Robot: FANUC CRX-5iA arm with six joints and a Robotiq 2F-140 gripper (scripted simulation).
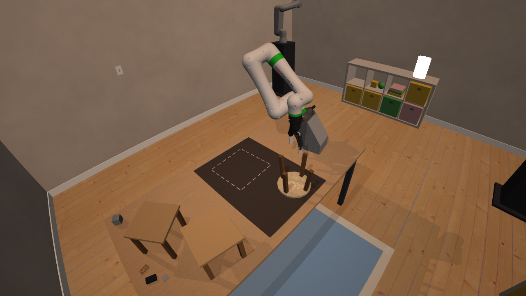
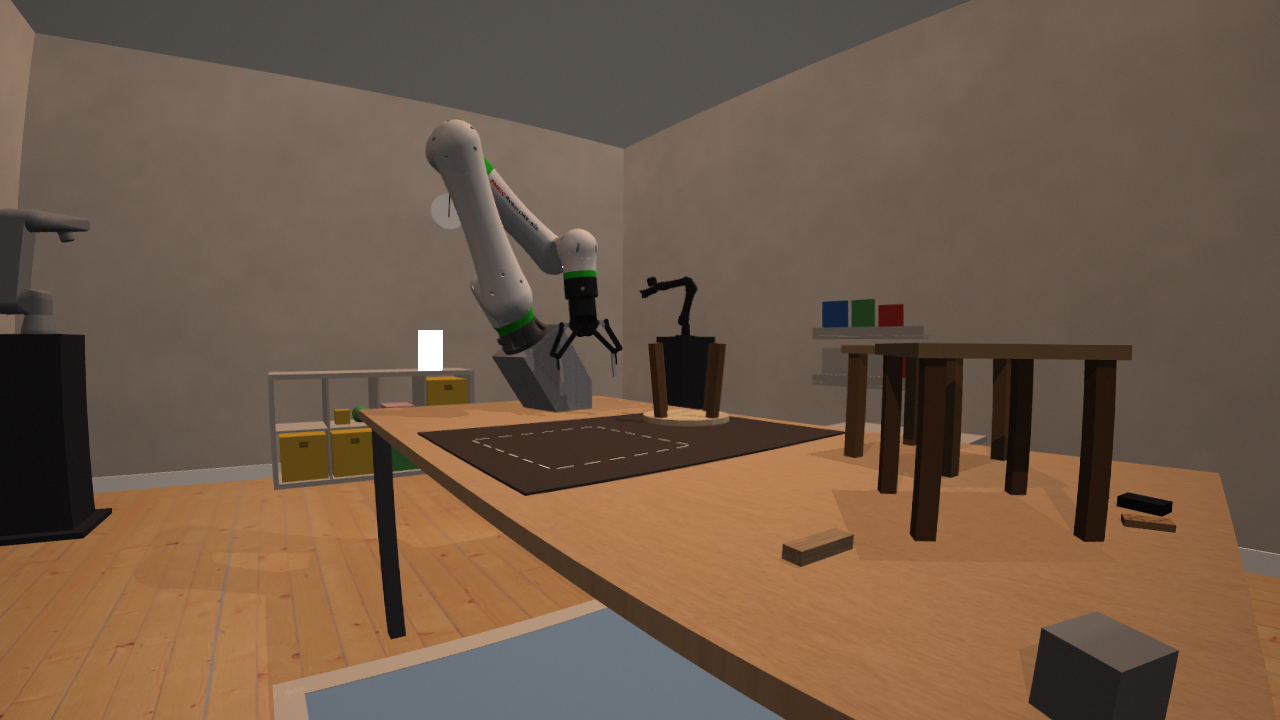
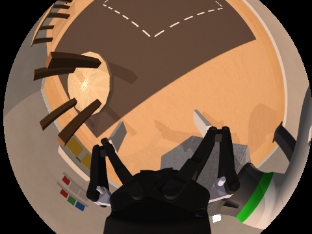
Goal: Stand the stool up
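Observation:
The wooden stool (image 1: 295, 183) (image 2: 684, 385) (image 3: 87, 84) rests upside down on its round seat, its legs pointing up, on the near right part of the dark mat (image 1: 257, 217) (image 2: 760, 434) (image 3: 195, 56). It stands outside the dashed rectangle (image 1: 226, 159) (image 2: 608, 456) (image 3: 127, 20), which is marked on the mat's other half. My gripper (image 1: 295, 144) (image 2: 586, 356) (image 3: 158, 121) is wide open and empty. It hangs above the table between the arm's base and the stool, its fingertips a little lower than the leg tips.
The arm's grey wedge base (image 1: 316, 134) (image 2: 546, 380) stands behind the mat. Two small wooden tables (image 1: 154, 220) (image 1: 213, 239) (image 2: 1002, 353) stand at the near end of the table top, with a grey cube (image 1: 117, 219) (image 2: 1100, 671) and small blocks (image 2: 816, 546) (image 2: 1143, 503) near them.

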